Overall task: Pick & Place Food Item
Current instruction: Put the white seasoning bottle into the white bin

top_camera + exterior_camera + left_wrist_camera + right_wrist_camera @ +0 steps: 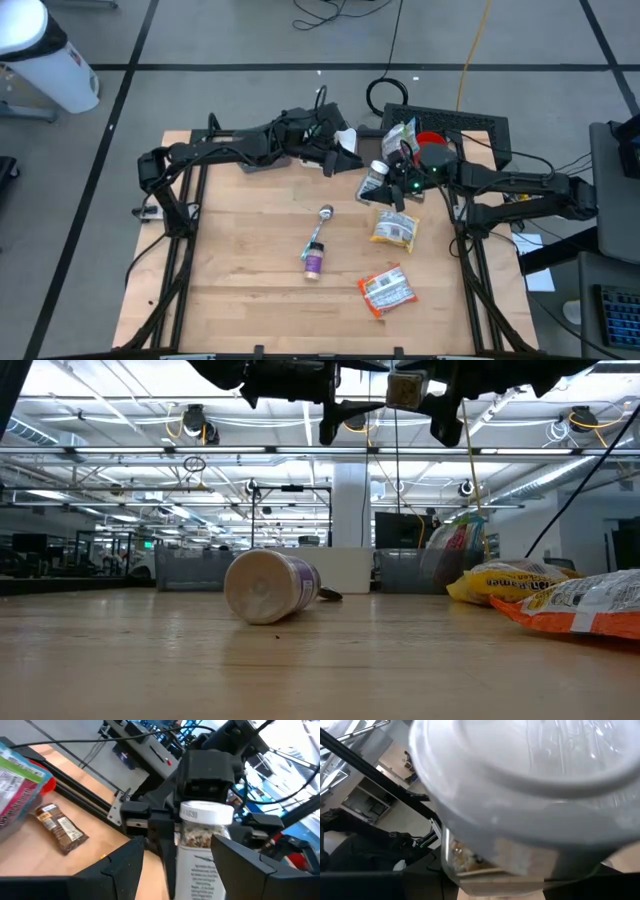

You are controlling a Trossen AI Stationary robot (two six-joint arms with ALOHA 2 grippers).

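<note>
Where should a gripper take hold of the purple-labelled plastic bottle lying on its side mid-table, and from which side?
Grip the purple-labelled plastic bottle across its round body, coming straight down from above, with one finger on either side of its long axis. Lying on its side, it may roll otherwise.

A light wooden tabletop point(250, 280) stands on grey floor point(250, 40) crossed by dark tape lines; bright ceiling strip lights point(120, 405) run overhead.

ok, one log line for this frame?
right claw: shut on jar, above table | left claw: open, flanking jar | bottle: lying on table
</note>
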